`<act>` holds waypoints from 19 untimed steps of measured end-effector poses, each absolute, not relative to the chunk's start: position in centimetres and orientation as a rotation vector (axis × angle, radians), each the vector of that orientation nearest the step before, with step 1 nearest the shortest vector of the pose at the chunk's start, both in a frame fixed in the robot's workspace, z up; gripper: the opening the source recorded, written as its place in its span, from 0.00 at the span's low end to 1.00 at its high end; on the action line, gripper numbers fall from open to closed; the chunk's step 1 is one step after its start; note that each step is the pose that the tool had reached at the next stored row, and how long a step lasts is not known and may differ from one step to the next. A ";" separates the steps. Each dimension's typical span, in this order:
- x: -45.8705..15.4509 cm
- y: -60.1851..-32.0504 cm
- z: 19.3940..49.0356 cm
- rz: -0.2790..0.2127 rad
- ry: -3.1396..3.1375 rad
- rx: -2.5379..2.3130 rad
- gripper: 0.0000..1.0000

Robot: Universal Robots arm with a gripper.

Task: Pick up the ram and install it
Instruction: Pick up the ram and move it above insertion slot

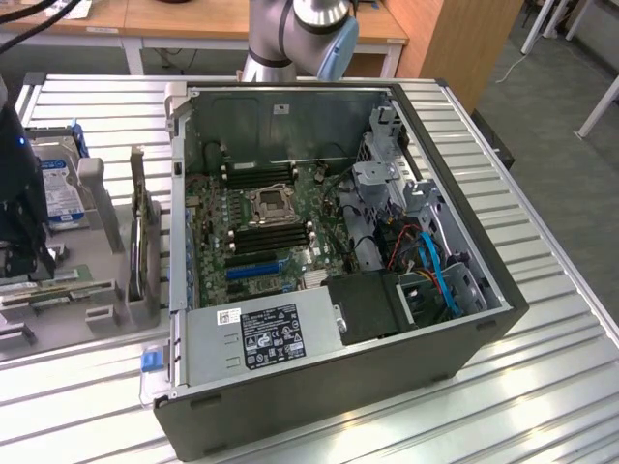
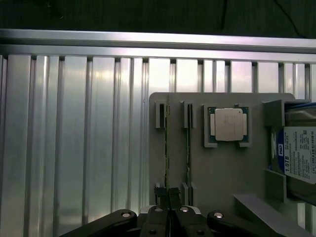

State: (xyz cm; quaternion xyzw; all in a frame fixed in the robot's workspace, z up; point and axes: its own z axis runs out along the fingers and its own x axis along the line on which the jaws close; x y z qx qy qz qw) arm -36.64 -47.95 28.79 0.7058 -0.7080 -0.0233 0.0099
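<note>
Ram [image 2: 167,148]: thin green stick held on edge just above its slot in the gray holder tray [image 2: 222,173], at the tray's outer side, closest to the bare table. Lifted, clear of the slot's end posts.

Gripper [image 2: 169,195]: at the near end of that stick, jaws clenched almost together and pinching the ram's thin top edge. Fingertips straddle the stick above the tray's end post. In the exterior view the dark gripper body hangs low over the tray.

Second memory stick [image 2: 188,148]: same tray, next slot inward, parallel to the ram and just beside it, not touched.

Processor chip [image 2: 228,124]: square, silver, flat in a recess of the tray, next to the second stick on the side away from the ram.

Hard drive [image 2: 298,155]: blue-labelled, at the tray's far side beyond the processor, propped between gray brackets.

Table [image 2: 74,148]: ribbed aluminium, the tray lies flat on it.

PC case [image 1: 387,377]: open, on the same table, just beside the tray on the exterior view's right. Motherboard [image 1: 290,222] is exposed inside, with a CPU socket [image 1: 268,205] flanked by black memory slots and blue slots nearer the power supply.

Arm [image 1: 300,29]: base stands behind the case, well apart from the tray.
</note>
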 end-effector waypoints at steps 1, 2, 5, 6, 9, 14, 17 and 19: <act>-36.6 -47.9 29.0 -0.073 -2.210 2.203 0.12; -36.6 -47.9 29.2 -0.073 -2.210 2.203 0.12; -36.6 -48.0 29.8 -0.073 -2.210 2.203 0.12; -36.6 -48.0 30.0 -0.073 -2.210 2.203 0.12; -36.6 -48.0 30.6 -0.072 -2.210 2.203 0.12; -36.6 -48.0 31.7 -0.072 -2.210 2.204 0.12; -36.6 -48.0 32.3 -0.072 -2.210 2.204 0.12; -36.6 -48.0 32.7 -0.072 -2.211 2.204 0.12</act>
